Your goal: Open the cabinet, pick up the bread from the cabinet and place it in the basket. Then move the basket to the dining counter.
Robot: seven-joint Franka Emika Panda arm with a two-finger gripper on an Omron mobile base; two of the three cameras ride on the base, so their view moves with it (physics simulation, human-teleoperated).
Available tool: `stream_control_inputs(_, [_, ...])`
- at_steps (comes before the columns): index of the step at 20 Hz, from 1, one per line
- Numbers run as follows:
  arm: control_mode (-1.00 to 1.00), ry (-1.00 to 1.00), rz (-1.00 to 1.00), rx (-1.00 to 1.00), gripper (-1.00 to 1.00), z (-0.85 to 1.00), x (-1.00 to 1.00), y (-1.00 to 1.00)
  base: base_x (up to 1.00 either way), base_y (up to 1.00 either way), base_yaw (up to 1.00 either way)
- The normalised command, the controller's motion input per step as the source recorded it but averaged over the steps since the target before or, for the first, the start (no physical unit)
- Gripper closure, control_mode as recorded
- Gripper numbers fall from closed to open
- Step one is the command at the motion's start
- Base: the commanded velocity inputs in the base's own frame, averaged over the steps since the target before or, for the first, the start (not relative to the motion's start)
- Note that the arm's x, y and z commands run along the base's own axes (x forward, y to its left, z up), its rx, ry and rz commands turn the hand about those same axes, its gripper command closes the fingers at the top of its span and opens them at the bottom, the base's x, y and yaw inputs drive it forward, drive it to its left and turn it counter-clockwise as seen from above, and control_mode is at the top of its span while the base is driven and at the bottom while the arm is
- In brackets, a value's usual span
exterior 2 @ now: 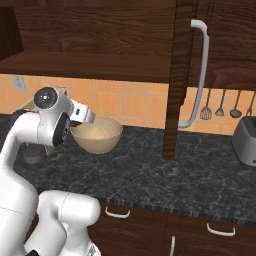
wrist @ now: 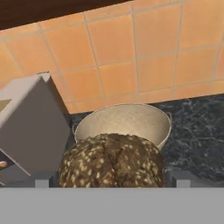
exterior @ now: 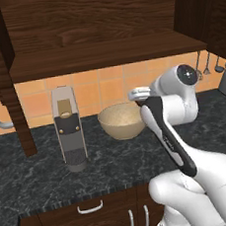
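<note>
Bread (wrist: 111, 159) between fingers (wrist: 43, 179), gripped wide, just before basket (wrist: 124, 120).

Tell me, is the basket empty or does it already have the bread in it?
Empty. The basket shows only its bare speckled inside, upright on the black worktop. In the hand view the bread sits in the tool, short of the basket.

Kitchen: granite worktop (exterior: 42, 168), hanging utensils (exterior 2: 220, 107)

An orange tiled wall (exterior: 107, 88) runs behind my black granite worktop (exterior 2: 165, 175). Below the worktop I see brown drawers with curved handles (exterior: 90, 207). Utensils (exterior 2: 220, 106) hang on the wall above a grey toaster (exterior 2: 246, 141).
</note>
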Motion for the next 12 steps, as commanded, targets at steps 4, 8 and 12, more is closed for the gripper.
stream_control_inputs(4, [-1.0,0.02,0.0,0.09,1.0,-0.93,1.0,0.01,0.0,0.0,0.0])
stream_control_inputs(8, [-1.0,0.14,-0.03,0.01,1.0,-0.59,1.0,0.21,0.0,0.0,0.0])
stream_control_inputs(12, [-1.0,0.21,-0.05,0.0,1.0,-0.27,0.89,0.1,0.0,0.0,0.0])
